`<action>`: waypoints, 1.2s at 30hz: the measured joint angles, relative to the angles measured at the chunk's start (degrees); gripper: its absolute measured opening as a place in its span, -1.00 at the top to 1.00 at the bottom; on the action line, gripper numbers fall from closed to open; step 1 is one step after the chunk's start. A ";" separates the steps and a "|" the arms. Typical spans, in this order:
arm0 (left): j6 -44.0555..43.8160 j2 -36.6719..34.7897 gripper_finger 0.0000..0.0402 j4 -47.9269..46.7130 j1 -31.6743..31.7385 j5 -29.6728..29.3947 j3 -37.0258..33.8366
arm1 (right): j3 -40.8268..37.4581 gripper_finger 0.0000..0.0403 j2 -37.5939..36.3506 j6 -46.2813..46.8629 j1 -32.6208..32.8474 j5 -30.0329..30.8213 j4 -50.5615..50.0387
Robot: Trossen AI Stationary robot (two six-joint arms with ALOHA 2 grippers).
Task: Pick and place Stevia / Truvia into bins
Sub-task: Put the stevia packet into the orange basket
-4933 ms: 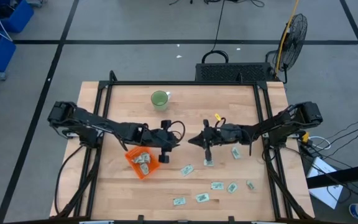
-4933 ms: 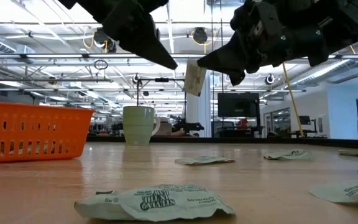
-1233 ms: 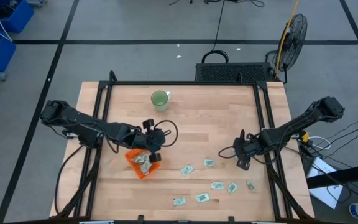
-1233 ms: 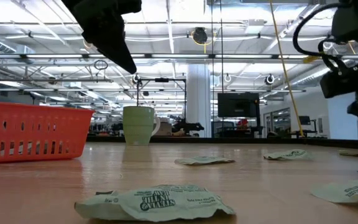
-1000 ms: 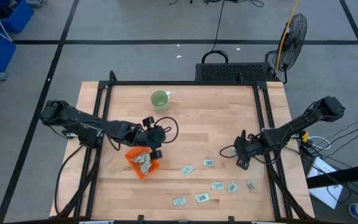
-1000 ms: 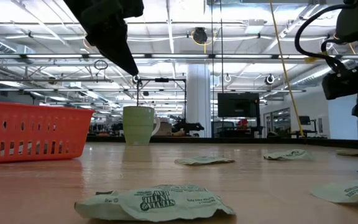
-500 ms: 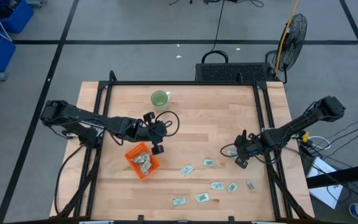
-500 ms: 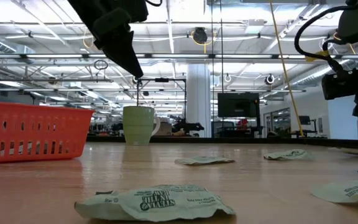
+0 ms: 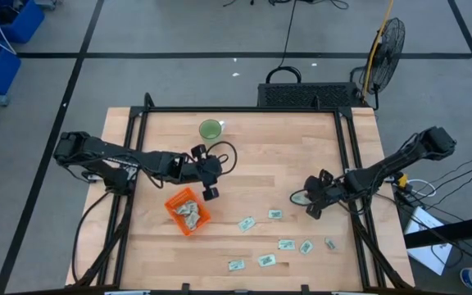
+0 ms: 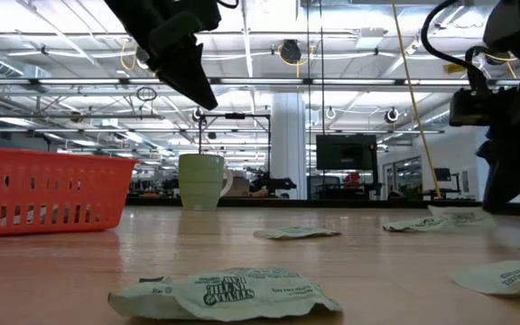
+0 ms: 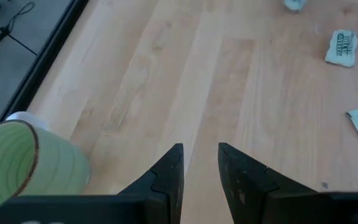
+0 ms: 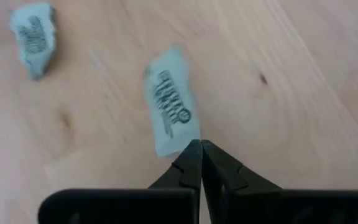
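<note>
Sachets: we count several loose ones on the worktop (image 9: 244,164), spread to the right of and nearer than the tray, with a few more already lying in the tray.
Target sachet (image 12: 169,111): it is held just off the wood, and our right tool's tips meet at its near edge.
Neighbour sachet (image 12: 36,36): it sits well apart from the target, in the right wrist view.
Tray (image 9: 173,215): orange, on the left half of the worktop, with sachets inside.
Right tool (image 12: 198,148): low over the right side of the worktop, its fingers pinched together on the edge of the target sachet; we judge this a grip just made, the packet already lifted a little.
Left tool (image 11: 200,153): above bare wood just beyond the tray, towards the cup, its fingers a narrow gap apart and holding nothing.
Cup (image 9: 210,129): light green, at the far side, not part of our task.
Progress: we judge the job partly done; some sachets are binned and the larger share is still on the worktop.
Left to do: carry the pinched sachet to the tray, then repeat for the rest.
</note>
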 joint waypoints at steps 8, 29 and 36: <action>1.94 0.02 0.47 2.19 0.43 0.15 0.00 | 0.08 1.00 -0.01 -11.21 -1.55 1.75 13.91; 18.91 20.89 0.47 44.57 5.20 26.94 -0.03 | 0.07 1.00 4.84 -29.57 -7.93 -0.22 33.30; 13.26 25.60 0.47 50.65 6.54 34.31 1.18 | 0.09 1.00 6.40 -33.13 -9.47 -3.26 41.17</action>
